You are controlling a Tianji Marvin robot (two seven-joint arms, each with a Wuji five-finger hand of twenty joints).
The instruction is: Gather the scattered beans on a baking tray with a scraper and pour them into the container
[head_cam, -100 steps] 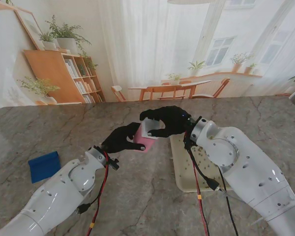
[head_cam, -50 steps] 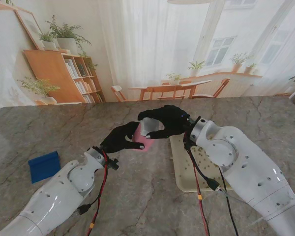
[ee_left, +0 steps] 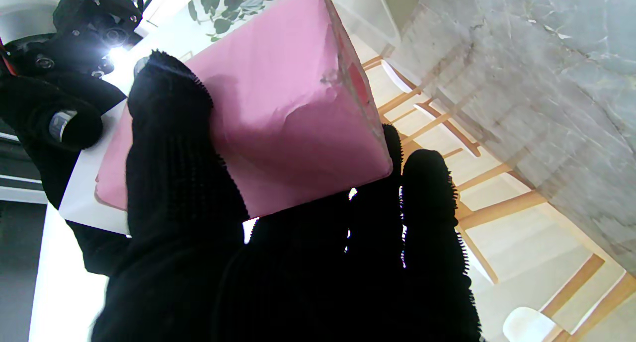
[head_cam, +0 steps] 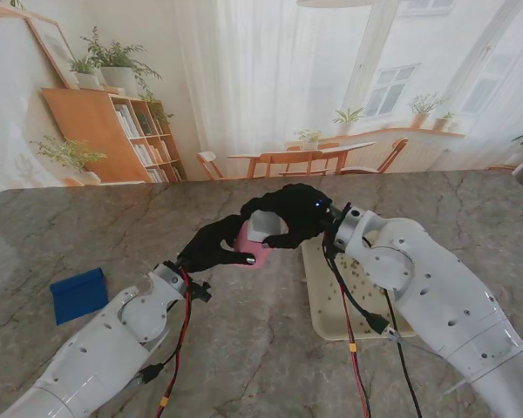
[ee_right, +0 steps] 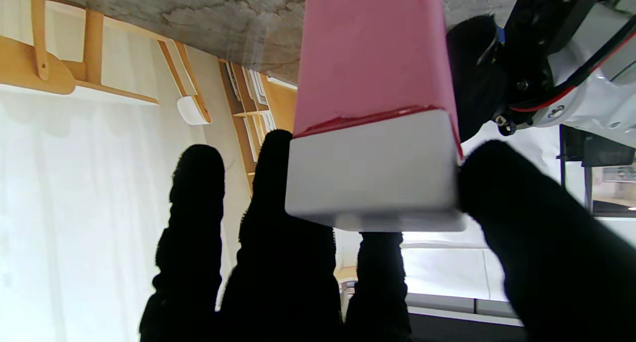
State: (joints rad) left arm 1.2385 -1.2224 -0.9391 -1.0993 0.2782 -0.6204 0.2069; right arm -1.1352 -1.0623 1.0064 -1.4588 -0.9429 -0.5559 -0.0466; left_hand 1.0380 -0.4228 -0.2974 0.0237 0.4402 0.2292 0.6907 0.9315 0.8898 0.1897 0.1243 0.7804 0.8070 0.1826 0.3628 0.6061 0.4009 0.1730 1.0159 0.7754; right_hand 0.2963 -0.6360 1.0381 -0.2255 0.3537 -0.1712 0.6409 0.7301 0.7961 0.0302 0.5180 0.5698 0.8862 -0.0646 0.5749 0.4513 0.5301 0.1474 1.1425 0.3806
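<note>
Marble surface, stand view: both hands have barely moved over the past second, left hand and right hand clamping the pink container beside the tray of beans; blue scraper untouched. Wrist views: fingers wrap its wall, fingers its white end. A handover seems underway.

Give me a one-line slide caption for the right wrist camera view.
Right hand and left hand both grip the pink-and-white container above the marble table.

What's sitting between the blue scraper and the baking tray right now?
In the stand view, the left hand and the pink container it holds lie between the blue scraper and the baking tray; otherwise bare marble.
</note>
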